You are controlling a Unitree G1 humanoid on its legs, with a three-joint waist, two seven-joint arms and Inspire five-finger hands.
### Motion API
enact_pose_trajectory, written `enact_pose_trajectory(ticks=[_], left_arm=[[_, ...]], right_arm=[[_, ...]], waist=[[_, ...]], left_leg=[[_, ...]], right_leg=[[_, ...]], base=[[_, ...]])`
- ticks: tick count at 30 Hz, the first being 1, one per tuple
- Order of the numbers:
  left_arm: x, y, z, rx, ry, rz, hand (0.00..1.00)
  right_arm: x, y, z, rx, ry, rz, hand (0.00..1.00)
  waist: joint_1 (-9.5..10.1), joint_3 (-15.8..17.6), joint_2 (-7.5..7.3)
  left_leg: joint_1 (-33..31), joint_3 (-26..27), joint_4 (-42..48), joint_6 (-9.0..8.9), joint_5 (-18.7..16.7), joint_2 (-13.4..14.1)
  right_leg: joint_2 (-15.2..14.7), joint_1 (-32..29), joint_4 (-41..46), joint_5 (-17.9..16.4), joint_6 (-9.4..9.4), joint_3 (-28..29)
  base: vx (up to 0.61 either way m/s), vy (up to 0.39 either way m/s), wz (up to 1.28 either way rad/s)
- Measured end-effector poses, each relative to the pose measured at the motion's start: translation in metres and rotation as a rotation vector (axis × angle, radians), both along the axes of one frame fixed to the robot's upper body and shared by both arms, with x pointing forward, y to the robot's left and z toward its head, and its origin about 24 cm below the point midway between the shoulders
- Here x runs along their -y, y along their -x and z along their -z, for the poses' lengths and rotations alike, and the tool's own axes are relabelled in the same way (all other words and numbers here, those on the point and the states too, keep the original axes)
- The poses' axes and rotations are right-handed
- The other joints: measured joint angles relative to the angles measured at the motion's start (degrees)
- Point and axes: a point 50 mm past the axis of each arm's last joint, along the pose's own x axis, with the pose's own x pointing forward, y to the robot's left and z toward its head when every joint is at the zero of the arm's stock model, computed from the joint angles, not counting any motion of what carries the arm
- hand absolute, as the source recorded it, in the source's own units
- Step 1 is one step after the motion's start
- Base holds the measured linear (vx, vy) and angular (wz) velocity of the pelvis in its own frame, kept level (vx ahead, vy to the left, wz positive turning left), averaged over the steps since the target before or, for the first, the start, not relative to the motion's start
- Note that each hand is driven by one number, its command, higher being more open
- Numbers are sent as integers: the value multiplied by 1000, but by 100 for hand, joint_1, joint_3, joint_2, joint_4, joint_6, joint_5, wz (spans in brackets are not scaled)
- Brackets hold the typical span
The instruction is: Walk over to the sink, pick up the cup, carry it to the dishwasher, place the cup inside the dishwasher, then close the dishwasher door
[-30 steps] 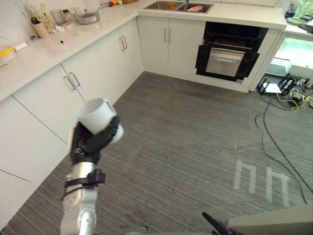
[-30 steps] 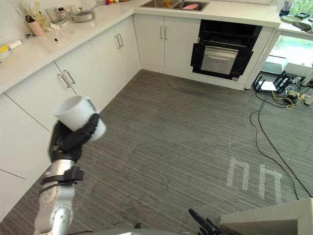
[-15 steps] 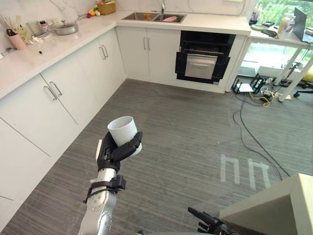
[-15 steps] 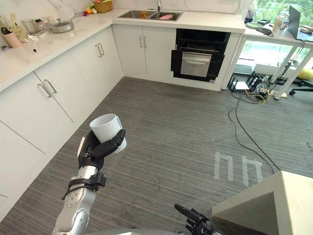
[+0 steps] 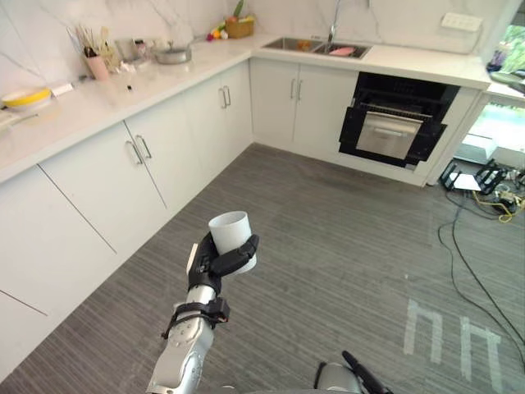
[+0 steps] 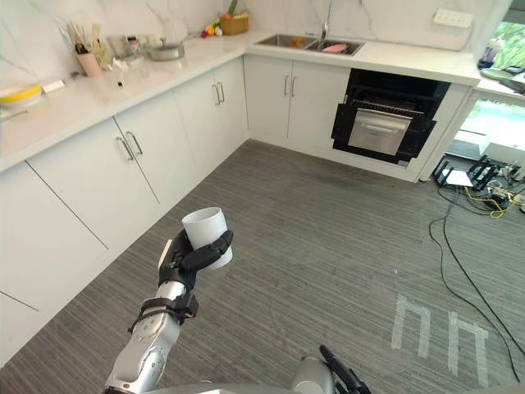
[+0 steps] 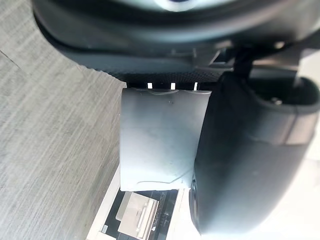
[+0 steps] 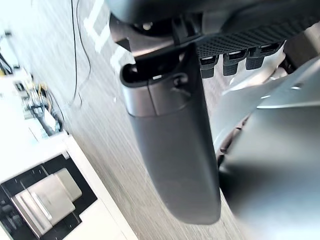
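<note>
My left hand [image 5: 212, 264] is shut on a white cup [image 5: 233, 236], holding it upright above the grey floor; its thumb [image 7: 245, 155] presses the cup's wall [image 7: 157, 145]. The sink [image 5: 316, 47] is set in the far counter, with a pink item in it. Beside it, under the counter, the black dishwasher [image 5: 392, 123] stands with its door open and a silver rack showing. The cup is well short of it, across the floor. My right hand [image 5: 361, 381] hangs low at the bottom edge, open and holding nothing, its thumb [image 8: 175, 140] straight.
White cabinets [image 5: 139, 164] run along the left under a counter with a pan [image 5: 172, 55], a utensil pot [image 5: 96, 66] and a yellow bowl [image 5: 25, 98]. Cables [image 5: 492, 205] trail on the floor at the right. White tape marks [image 5: 447, 336] lie on the floor.
The whole picture has shifted as the camera moved. The cup stays upright in my left hand. The pale table corner at the lower right has left the view.
</note>
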Motion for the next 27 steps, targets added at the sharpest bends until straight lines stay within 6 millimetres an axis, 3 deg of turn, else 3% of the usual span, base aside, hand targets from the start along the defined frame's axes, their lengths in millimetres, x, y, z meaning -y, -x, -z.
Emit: enact_pose_trajectory(ticks=[1,2,3,4,5,6,8,10,11,12,13,14,15,17,18,19,20,21,22,23,24,26,27], left_arm=[[2,-2,-1,2,-13,14,0],[11,-8,-6,4,-8,36,0],[12,-10,-8,9,-8,42,0],[13,-12,-9,5,-8,47,0],[14,-12,-9,3,-5,48,0],[16,-10,-7,-2,5,52,0],[13,-3,-1,-27,8,40,0],[15,5,6,-47,-13,48,0],[15,7,8,-56,-10,47,0],[12,12,13,-75,-20,39,0],[9,16,16,-88,-16,30,0],[8,16,17,-89,-15,33,0],[6,16,16,-83,-13,38,0],[1,15,15,-77,-13,29,0],[-5,15,14,-71,-17,9,0],[-10,16,12,-63,-16,-12,0],[-12,18,10,-57,-13,-21,0],[-13,24,6,-43,-6,-28,0],[-13,28,5,-37,-3,-28,0],[-15,28,0,-7,-9,-15,0],[-15,27,0,-2,-10,-13,0],[-22,24,-3,12,-18,-18,0],[-23,24,-3,13,-19,-20,0]], right_arm=[[1,-1,-1,5,8,-5,100],[8,-8,-4,30,39,-13,100],[11,-14,-6,53,53,-15,100],[15,-23,-10,89,77,-14,100],[16,-25,-11,103,85,-14,100],[16,-27,-16,143,113,-23,100],[13,-27,-18,156,131,-46,100],[13,-24,-17,143,139,-49,100],[13,-20,-16,134,141,-53,100],[13,-15,-15,116,149,-68,100],[17,-13,-16,111,173,-90,100],[20,-14,-17,117,190,-97,100],[28,-25,-23,151,236,-112,100],[32,-45,-32,214,289,-131,100],[34,-67,-42,278,333,-150,100],[32,-90,-54,353,369,-165,100],[31,-101,-61,395,378,-167,100],[29,-115,-72,467,376,-141,100],[28,-120,-76,497,365,-124,100],[19,-129,-80,545,310,-66,100],[18,-131,-81,551,305,-59,100],[17,-143,-88,586,305,-46,100],[17,-143,-89,591,306,-44,100]], waist=[[-58,-2,-23],[-73,115,157],[-62,126,262],[-68,188,281],[-69,198,277],[-63,167,252],[-37,-27,282],[-41,-85,457],[-33,-93,490],[3,-62,516],[28,-29,516],[41,-20,532],[126,24,513],[260,38,495],[315,59,463],[362,85,423],[388,87,419],[434,57,472],[478,33,507],[516,90,321],[508,108,277],[496,163,166],[494,163,166]], left_leg=[[101,-86,-78,-89,-35,27],[321,-140,-142,-251,-93,213],[403,-130,-177,-308,-28,257],[663,-113,-263,-416,145,306],[787,-104,-260,-471,206,335],[873,-88,73,-498,229,419],[499,-86,982,-500,240,553],[-294,-15,2511,-614,1021,1044],[-488,22,2878,-587,1422,1200],[-726,146,3505,-528,2417,1545],[-1059,165,4261,-348,2446,1745],[-1278,167,4613,-271,2119,1752],[-1751,258,4830,-144,1469,1568],[-2130,499,4251,-150,1010,1337],[-2341,549,3299,-166,839,1077],[-2421,516,1988,-287,901,750],[-2428,463,1189,-432,1054,596],[-2374,354,-194,-604,1845,414],[-2296,329,-533,-693,2298,382],[-2086,385,-281,-108,2667,220],[-2094,382,-202,-73,2599,176],[-2131,469,607,74,1899,109],[-2105,488,697,83,1812,102]], right_leg=[[35,127,-386,500,6,26],[241,284,-272,742,-412,-45],[270,255,-7,660,-494,-26],[250,178,607,294,-477,0],[235,141,941,145,-461,34],[274,30,1570,-298,-459,168],[393,217,1415,-847,-440,164],[603,619,1028,-927,-518,-78],[687,792,861,-959,-571,-106],[896,1286,409,-979,-690,-122],[1044,1719,48,-970,-773,-129],[1091,1908,-98,-977,-800,-127],[1106,2312,-432,-1002,-803,-42],[1076,2608,-720,-1006,-783,164],[988,2806,-845,-1026,-700,298],[844,2969,-889,-1064,-547,431],[771,3022,-891,-1097,-477,463],[715,3130,-890,-1156,-351,549],[750,3199,-895,-1179,-272,615],[509,3524,-836,-1277,-127,651],[469,3545,-804,-1277,-127,638],[232,3596,-356,-1201,-81,659],[188,3606,-275,-1182,-69,668]], base=[[451,-250,53],[438,-228,26],[412,-198,7],[287,-139,-6],[334,-182,2],[311,-182,2],[361,-203,10],[380,-183,25],[305,-120,19],[418,-119,8],[424,-102,1],[514,-91,-12],[420,-60,-31],[434,-5,-56],[566,83,-76],[578,122,-78],[500,173,-78],[408,180,-65],[635,270,-62],[541,212,-27],[530,184,-6],[468,127,-4],[517,154,-19]])
